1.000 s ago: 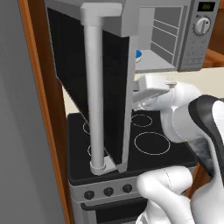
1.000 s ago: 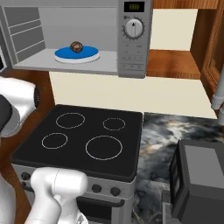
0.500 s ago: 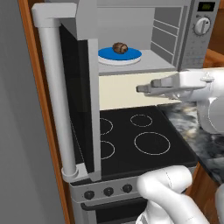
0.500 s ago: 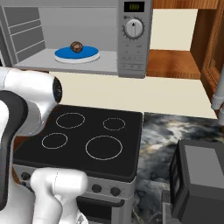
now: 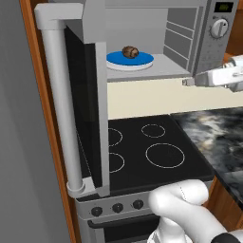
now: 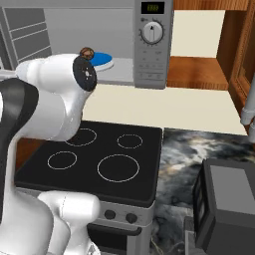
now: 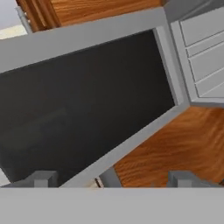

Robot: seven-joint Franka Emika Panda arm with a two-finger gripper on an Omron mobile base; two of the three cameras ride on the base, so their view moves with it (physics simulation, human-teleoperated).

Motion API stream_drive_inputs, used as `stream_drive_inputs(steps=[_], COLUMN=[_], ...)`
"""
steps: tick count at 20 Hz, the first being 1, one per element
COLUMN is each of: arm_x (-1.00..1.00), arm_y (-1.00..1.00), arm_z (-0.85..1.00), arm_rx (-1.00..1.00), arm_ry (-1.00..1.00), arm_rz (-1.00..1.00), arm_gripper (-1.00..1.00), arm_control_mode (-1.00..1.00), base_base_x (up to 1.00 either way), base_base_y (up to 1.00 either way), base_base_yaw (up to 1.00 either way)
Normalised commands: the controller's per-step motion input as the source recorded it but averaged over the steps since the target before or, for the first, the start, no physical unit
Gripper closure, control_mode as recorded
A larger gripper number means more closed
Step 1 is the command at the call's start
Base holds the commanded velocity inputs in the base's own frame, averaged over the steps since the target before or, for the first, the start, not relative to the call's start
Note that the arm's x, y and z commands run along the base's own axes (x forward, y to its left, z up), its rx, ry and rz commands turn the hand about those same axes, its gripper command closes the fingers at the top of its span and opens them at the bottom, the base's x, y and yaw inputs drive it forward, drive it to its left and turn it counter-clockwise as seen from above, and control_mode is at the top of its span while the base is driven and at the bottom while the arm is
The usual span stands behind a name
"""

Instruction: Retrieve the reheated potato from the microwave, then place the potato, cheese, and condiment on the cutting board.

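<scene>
Black stove (image 5: 152, 152) below open microwave (image 5: 209, 42), potato (image 5: 130, 51) inside

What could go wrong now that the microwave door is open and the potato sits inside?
The potato is round and lies loose on a blue plate, so it might roll when nudged. The open pincer must enter past the swung-out microwave door, so the arm could knock it.

One microwave (image 5: 209, 38); one potato (image 5: 130, 51); one blue plate (image 5: 130, 60); four burner rings on one stove (image 5: 152, 156); several stove knobs (image 5: 117, 207); one small dark appliance (image 6: 226, 206).
</scene>
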Motion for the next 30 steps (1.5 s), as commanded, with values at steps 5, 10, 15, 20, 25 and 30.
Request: stream_drive_inputs(steps=[5, 10, 15, 20, 25, 30], arm_x=[0.81, 0.61, 0.65, 0.89, 0.99, 1.00], arm_y=[-0.18, 0.00, 0.00, 0.00, 0.00, 0.00], arm_z=[0.00, -0.04, -0.26, -0.17, -0.05, -0.03], arm_rx=[-0.27, -0.21, -0.08, -0.05, 0.00, 0.00], arm_ry=[-0.10, -0.11, -0.08, -0.07, -0.03, 0.00], arm_rz=[-0.32, -0.27, -0.23, -0.24, -0.21, -0.16], arm_gripper=[-1.00, -1.00, -1.00, -1.00, -1.00, -1.00], arm_control_mode=[-1.00, -1.00, -1.00, -1.00, -1.00, -1.00], base_base_x=[0.00, 0.00, 0.00, 0.00, 0.00, 0.00], base_base_y=[0.00, 0.00, 0.00, 0.00, 0.00, 0.00], base_base_yaw=[0.00, 0.00, 0.00, 0.00, 0.00, 0.00])
